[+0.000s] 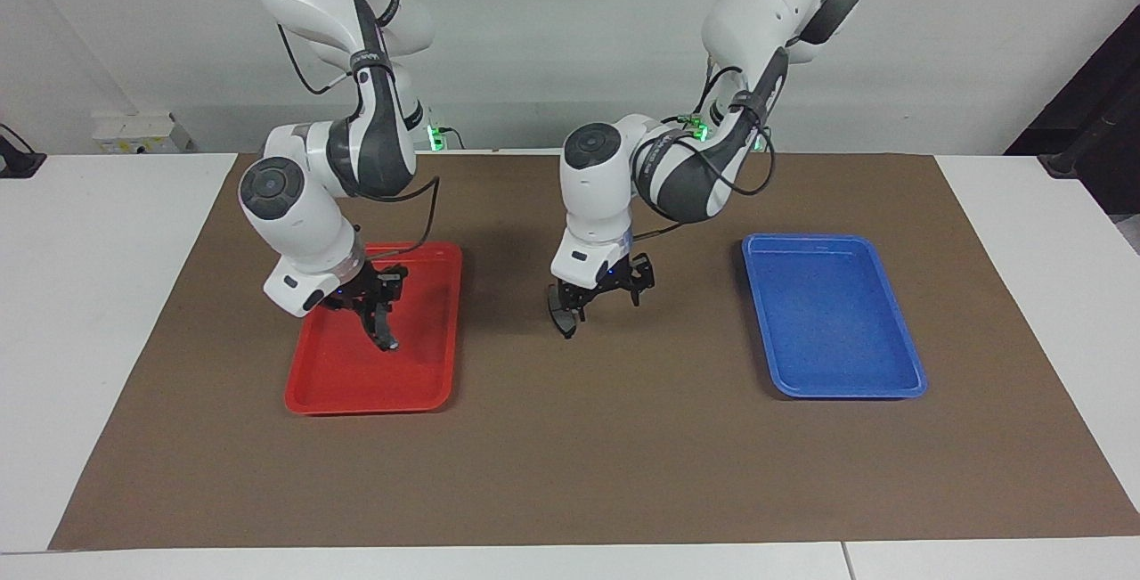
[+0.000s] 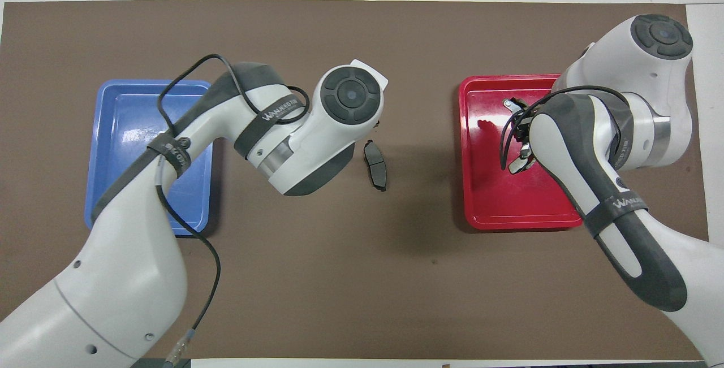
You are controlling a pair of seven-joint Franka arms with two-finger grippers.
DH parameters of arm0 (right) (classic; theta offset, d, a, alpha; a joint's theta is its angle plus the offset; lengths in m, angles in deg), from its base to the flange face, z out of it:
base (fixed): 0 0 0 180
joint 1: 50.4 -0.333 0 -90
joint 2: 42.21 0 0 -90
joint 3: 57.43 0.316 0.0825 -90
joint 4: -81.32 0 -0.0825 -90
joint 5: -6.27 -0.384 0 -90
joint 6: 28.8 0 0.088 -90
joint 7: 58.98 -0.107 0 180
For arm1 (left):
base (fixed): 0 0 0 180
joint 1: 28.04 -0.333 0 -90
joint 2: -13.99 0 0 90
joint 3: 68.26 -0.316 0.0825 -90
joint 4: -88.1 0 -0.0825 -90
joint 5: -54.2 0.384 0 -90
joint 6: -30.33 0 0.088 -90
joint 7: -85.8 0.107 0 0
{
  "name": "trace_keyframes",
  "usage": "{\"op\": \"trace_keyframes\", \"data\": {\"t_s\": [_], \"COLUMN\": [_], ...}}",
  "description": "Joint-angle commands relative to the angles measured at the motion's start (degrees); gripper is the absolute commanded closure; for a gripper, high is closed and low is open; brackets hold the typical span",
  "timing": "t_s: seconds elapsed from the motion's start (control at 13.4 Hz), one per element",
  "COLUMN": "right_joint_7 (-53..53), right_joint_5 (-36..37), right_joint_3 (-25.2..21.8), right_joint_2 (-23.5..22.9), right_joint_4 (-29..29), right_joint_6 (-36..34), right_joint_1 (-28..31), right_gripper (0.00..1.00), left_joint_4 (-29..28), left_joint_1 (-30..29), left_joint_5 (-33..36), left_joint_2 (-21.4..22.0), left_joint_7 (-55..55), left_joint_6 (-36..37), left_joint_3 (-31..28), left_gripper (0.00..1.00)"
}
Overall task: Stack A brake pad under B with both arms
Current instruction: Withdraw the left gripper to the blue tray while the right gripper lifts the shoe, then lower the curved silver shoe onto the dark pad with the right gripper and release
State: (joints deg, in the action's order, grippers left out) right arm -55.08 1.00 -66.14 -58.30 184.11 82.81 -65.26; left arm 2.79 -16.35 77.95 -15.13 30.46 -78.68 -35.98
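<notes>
One high camera faces the robots across the table; another looks steeply down, sharing both trays.

My table wears a brown mat; on it lie a red tray, a blue tray and the A brake pad.

Left hand lowered mid-table, right hand lowered, only the right gripping.

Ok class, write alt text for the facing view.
One of two robot grippers holds a brake part: the right gripper holds curved piece B over a red tray, and the left gripper is open near the short brake pad on the brown mat. A blue tray sits toward the left arm's end.
</notes>
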Motion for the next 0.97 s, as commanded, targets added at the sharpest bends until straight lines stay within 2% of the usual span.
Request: {"op": "trace_keyframes", "data": {"t_s": [0.0, 0.22, 0.45, 0.67, 0.9], "right_joint_7": [-2.14, -8.73, -11.8, -17.08, -17.18], "right_joint_5": [-0.97, -0.97, -4.56, -5.19, -5.1], "right_joint_3": [0.1, 0.1, 0.45, 0.8, 1.15], "right_joint_2": [-1.66, -2.98, -6.4, -9.39, -10.89], "right_joint_4": [-4.0, -6.55, -9.79, -11.22, -10.6], "right_joint_6": [-1.92, -1.31, -0.78, 3.42, 4.92], "right_joint_1": [-3.05, -9.37, -13.16, -18.08, -20.02], "right_gripper": [1.0, 1.0, 1.0, 1.0, 1.0], "left_joint_4": [-1.26, -1.35, -1.96, -2.05, -3.89], "left_joint_1": [-3.85, -5.62, -5.62, -5.19, -4.92], "left_joint_5": [-6.33, -12.92, -18.9, -22.34, -22.34], "left_joint_2": [7.39, 13.89, 19.87, 24.0, 27.09], "left_joint_7": [11.54, 25.07, 37.38, 48.37, 50.34], "left_joint_6": [5.98, 12.57, 15.31, 19.53, 19.71], "left_joint_3": [-1.77, -8.87, -18.71, -27.77, -29.91], "left_gripper": [0.01, 0.01, 0.01, 0.01, 0.01]}}
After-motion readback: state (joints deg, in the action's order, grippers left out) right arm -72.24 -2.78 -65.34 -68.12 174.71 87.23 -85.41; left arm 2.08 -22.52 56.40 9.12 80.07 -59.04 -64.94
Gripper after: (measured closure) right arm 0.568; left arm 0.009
